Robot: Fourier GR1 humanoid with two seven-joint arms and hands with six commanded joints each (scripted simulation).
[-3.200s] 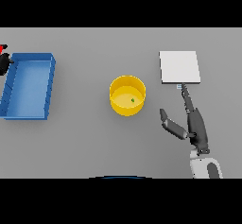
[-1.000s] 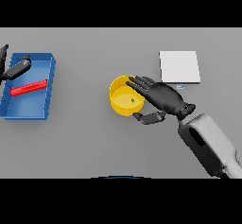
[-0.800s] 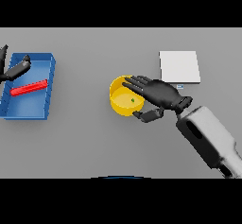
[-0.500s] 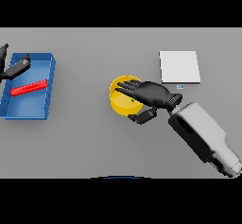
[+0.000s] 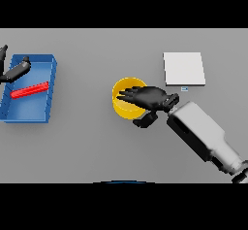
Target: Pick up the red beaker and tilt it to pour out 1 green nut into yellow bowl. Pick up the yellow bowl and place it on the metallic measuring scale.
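So the right hand [image 5: 151, 98] is reaching in from the lower right, arm stretched diagonally across the grey table [image 5: 87, 146], and it's sitting right over the yellow bowl [image 5: 122, 106]. Fingers are spread out fairly straight across the bowl's right half and over its opening, thumb hanging down just past the near-right rim. It's not wrapped around anything as far as I can see, more of a flat, wide hand draped over the top. Can't tell if the fingertips are actually touching the rim or just above it. The hand blocks most of the bowl's inside, so no idea whether a green nut is in there.

The bowl itself is about mid-table. The metallic measuring scale [image 5: 183, 69] is the pale square plate to the far right of it, near but not touching, with a tiny display on its near edge.

Over on the far left there's a blue tray [image 5: 50, 90], and the red beaker [image 5: 30, 90] is lying on its side in it, tilted diagonally. The left hand [image 5: 14, 71] shows at the left edge over the tray's far-left corner, fingers loosely extended, holding nothing, apart from the beaker.
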